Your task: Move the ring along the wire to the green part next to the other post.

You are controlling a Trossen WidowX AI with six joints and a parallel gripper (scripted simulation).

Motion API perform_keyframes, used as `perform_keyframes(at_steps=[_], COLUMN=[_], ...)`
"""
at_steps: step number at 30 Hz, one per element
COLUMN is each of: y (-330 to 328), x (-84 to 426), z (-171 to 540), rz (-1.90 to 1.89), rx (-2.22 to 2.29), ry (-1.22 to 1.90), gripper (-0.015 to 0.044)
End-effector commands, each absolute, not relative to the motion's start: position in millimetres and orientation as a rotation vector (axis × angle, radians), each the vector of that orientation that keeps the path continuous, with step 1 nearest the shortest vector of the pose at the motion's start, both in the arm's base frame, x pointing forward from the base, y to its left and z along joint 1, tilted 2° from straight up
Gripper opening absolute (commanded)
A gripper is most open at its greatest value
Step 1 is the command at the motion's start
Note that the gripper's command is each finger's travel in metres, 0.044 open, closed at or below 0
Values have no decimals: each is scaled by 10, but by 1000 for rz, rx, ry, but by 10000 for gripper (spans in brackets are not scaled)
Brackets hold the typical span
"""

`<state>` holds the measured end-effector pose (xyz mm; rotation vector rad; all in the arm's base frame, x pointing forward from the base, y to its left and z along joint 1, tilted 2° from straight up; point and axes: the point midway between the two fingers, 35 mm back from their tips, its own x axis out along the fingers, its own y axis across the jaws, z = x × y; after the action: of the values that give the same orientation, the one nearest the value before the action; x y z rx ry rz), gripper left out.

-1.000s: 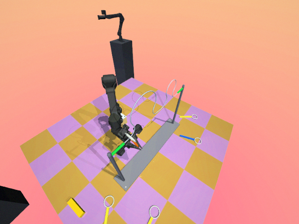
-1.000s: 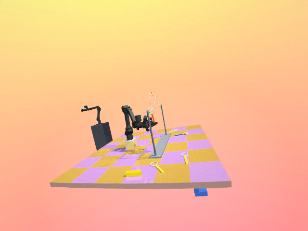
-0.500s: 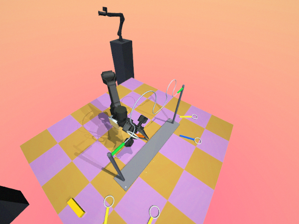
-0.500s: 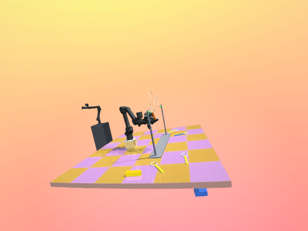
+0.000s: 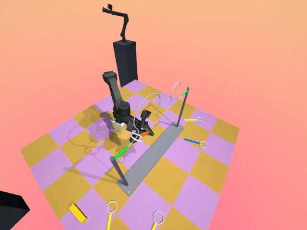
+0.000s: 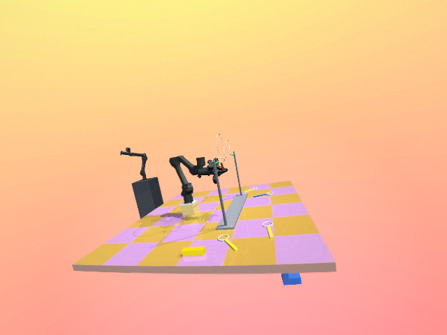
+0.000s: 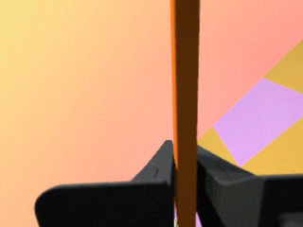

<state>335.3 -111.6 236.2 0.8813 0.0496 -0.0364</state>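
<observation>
The white ring (image 5: 142, 138) is around the thin grey wire (image 5: 155, 93), just beyond the near green part (image 5: 121, 153), in the top view. The wire appears to pass through it; whether they touch cannot be told. My gripper (image 5: 150, 132) (image 6: 224, 170) (image 7: 176, 146) is shut on the orange handle (image 5: 144, 134) (image 6: 222, 166) (image 7: 186, 95), which extends from the ring toward the fingertips. The near post (image 5: 120, 172) (image 6: 220, 195) stands beside the near green part. The far green part (image 5: 185, 92) meets the far post (image 5: 183, 109) (image 6: 237, 174). The ring is hidden in the wrist view.
The wire rises in a tall loop beside the gripper, dips, then loops again near the far post. A grey base (image 5: 151, 158) joins the posts. Loose yellow and blue handled rings and a yellow block (image 5: 77, 213) (image 6: 193, 251) lie on the checkered table.
</observation>
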Motion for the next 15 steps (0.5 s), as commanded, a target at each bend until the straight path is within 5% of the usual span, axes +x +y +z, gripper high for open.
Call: perform_keyframes(at_steps=[1, 15], y=[-1043, -892], x=[3300, 3125], z=[2508, 2828], rz=[-3, 108], rx=[944, 1156], ry=[75, 191], gripper=[-150, -150])
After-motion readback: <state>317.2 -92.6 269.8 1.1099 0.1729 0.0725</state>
